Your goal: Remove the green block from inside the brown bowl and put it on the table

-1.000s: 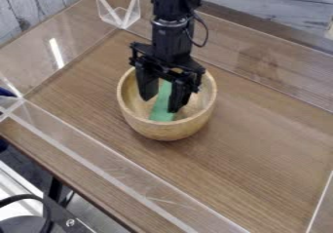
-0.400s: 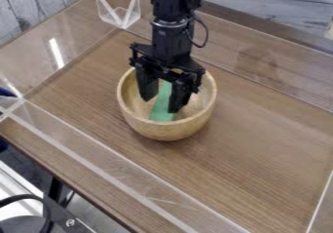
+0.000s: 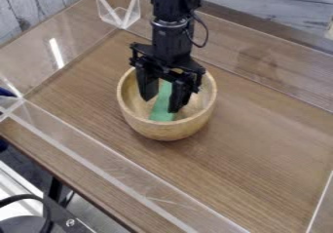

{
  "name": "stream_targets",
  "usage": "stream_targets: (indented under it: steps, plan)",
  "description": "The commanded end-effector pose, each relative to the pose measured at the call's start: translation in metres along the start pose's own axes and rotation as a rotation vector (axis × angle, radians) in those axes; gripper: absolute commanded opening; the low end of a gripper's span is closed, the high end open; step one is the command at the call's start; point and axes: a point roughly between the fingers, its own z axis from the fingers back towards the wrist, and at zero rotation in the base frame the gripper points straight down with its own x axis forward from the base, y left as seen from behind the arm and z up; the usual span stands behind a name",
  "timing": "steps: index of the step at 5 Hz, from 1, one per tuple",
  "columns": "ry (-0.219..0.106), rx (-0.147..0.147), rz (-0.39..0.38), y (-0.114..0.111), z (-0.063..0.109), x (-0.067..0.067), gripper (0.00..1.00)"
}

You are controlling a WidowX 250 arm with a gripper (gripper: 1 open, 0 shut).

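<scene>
One bowl, one block, one claw of mine, that's the whole count here. The brown bowl (image 3: 166,112) sits a little left of the worktop's middle, round, thick-rimmed, pale tan wood with grain showing. Inside it lies the green block (image 3: 160,110), a small flat bright green bar, slanting from the bowl floor up toward twelve o'clock.

My claw (image 3: 166,93) points almost straight down into the bowl, black and boxy, fingers dipped below the rim. The block's upper end runs up between my fingers, and its lower end pokes out toward six o'clock beneath them. The fingers stand open on either side of the bar, not pinching it; the block's lower end looks to be down in the bowl.

The worktop (image 3: 247,130) is brown wood-grain, smooth, ringed by low clear acrylic walls (image 3: 78,154). At eleven o'clock, beyond the far wall, stands a clear acrylic bracket (image 3: 120,10)
</scene>
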Motion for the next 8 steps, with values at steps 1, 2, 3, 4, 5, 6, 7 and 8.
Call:
stream_targets:
  steps: [1, 2, 3, 4, 5, 6, 7, 8]
  plan:
    - [-0.056, 0.007, -0.005, -0.001, 0.014, 0.003, 1.0]
    - [-0.055, 0.008, -0.006, -0.002, 0.013, 0.003, 1.0]
    - [-0.053, 0.006, -0.004, -0.002, 0.011, 0.004, 0.0]
    - [-0.042, 0.007, -0.001, -0.001, 0.004, 0.006, 1.0]
    - [-0.033, 0.009, 0.004, 0.0, -0.004, 0.008, 1.0]
    - [-0.027, 0.009, 0.009, 0.002, -0.011, 0.012, 1.0]
    - [-0.021, 0.008, 0.01, 0.003, -0.017, 0.015, 1.0]
    - [-0.014, 0.006, 0.01, 0.004, -0.023, 0.017, 0.0]
